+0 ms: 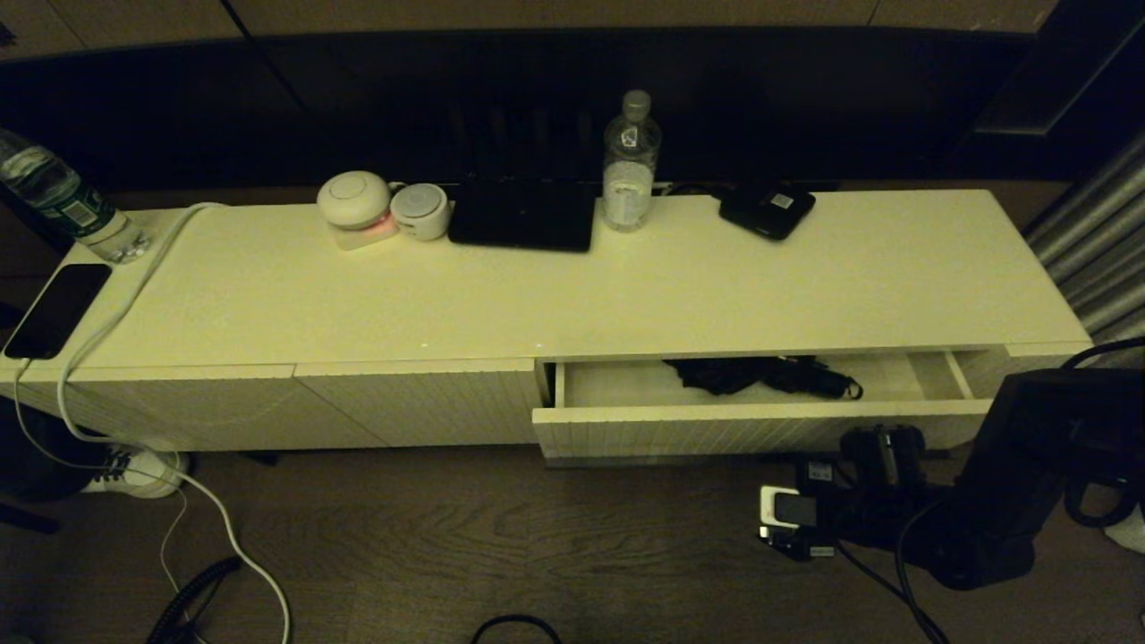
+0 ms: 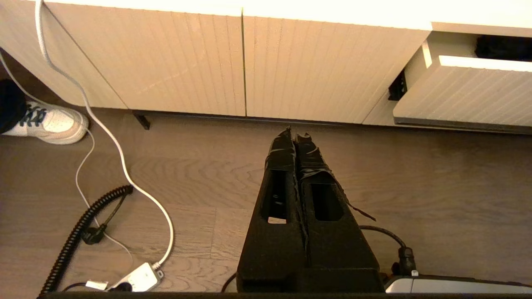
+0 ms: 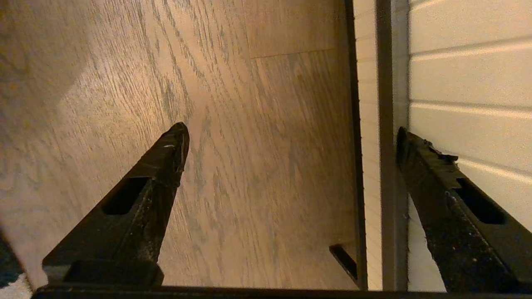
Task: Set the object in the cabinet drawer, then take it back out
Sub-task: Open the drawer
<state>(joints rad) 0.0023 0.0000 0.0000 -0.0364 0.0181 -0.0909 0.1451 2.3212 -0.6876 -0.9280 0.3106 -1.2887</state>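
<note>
The umbrella (image 1: 765,376), black and loosely bunched, lies inside the open cabinet drawer (image 1: 760,425) in the lower right of the head view, its fabric toward the middle of the drawer and its short handle pointing to the frame's right; no claw touches it. The long white cabinet (image 1: 537,286) spans the frame from left to right, its top carrying a flat black device (image 1: 523,215) at upper centre, a clear water bottle (image 1: 631,161) just beside it, and a smaller black device with a white label (image 1: 767,210) further right; the drawer stands pulled out below the cabinet's right half, its ribbed front facing the wooden floor (image 1: 447,555).

The right claw (image 3: 286,137) hangs low in front of the drawer, in the lower right of the head view; its fingers are spread wide with nothing between them, one over the floor and the other against the ribbed front. The left claw (image 2: 296,137) is parked over the floor before the closed ribbed panels (image 2: 232,62), its fingers pressed together on nothing.

By my reading, the first half is done as far as placing goes: the umbrella is in the drawer; whether the drawer is meant to be pushed shut I cannot tell. What remains is reaching in, gripping the umbrella and lifting it back out.
</note>
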